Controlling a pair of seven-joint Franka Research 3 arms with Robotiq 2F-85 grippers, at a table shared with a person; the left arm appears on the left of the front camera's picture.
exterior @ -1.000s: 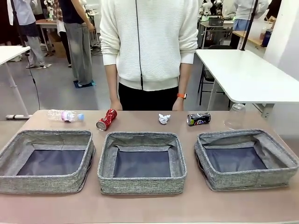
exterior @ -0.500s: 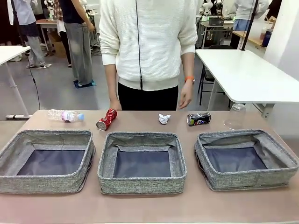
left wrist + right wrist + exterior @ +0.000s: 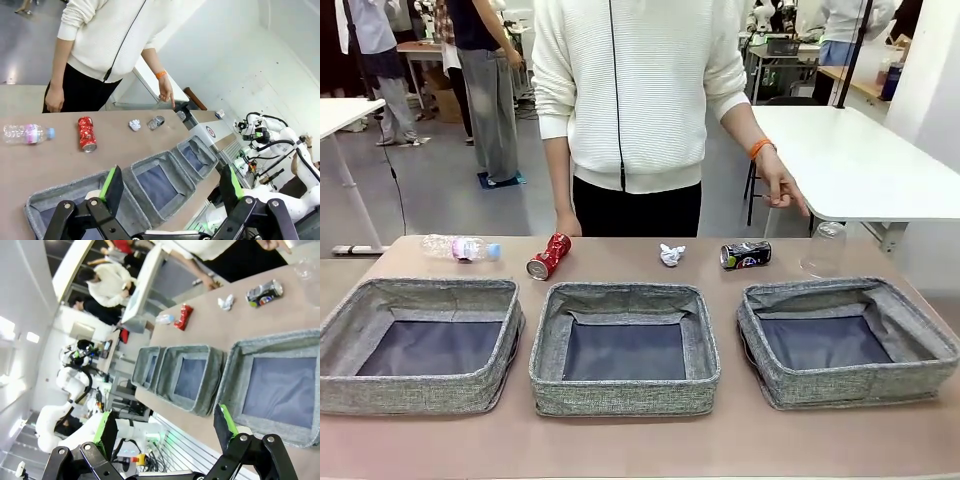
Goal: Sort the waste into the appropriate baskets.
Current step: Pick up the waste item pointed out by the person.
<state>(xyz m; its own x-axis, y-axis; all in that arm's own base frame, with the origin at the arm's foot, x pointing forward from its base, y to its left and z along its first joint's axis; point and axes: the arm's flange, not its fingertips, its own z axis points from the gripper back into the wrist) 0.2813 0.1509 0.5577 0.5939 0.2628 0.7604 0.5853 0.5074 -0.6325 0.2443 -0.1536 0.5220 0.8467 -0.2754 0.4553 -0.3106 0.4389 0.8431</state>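
Along the table's far edge lie a blue-capped clear bottle [image 3: 460, 247], a crushed red can [image 3: 548, 256], a white paper wad [image 3: 671, 255] and a dark can [image 3: 745, 254]. A clear plastic cup stands at the right. Three grey woven baskets sit side by side in front: left [image 3: 410, 393], middle [image 3: 623, 397], right [image 3: 850, 387]. My left gripper [image 3: 170, 185] hangs open above the baskets [image 3: 131, 176], with the red can [image 3: 86, 133] and bottle [image 3: 27, 133] beyond. My right gripper [image 3: 167, 432] is open too, above the right basket [image 3: 229, 375]; the dark can [image 3: 264, 291] lies farther off.
A person in a white sweater stands at the far side, one hand [image 3: 567, 225] at the table edge near the red can, the other hand [image 3: 785, 190] raised above the clear cup. A white table [image 3: 850, 160] stands behind on the right. Bare tabletop runs along the near edge.
The person's hand with the orange wristband has lifted from the table edge and swung up and to the right. Waste, baskets and both grippers have not moved.
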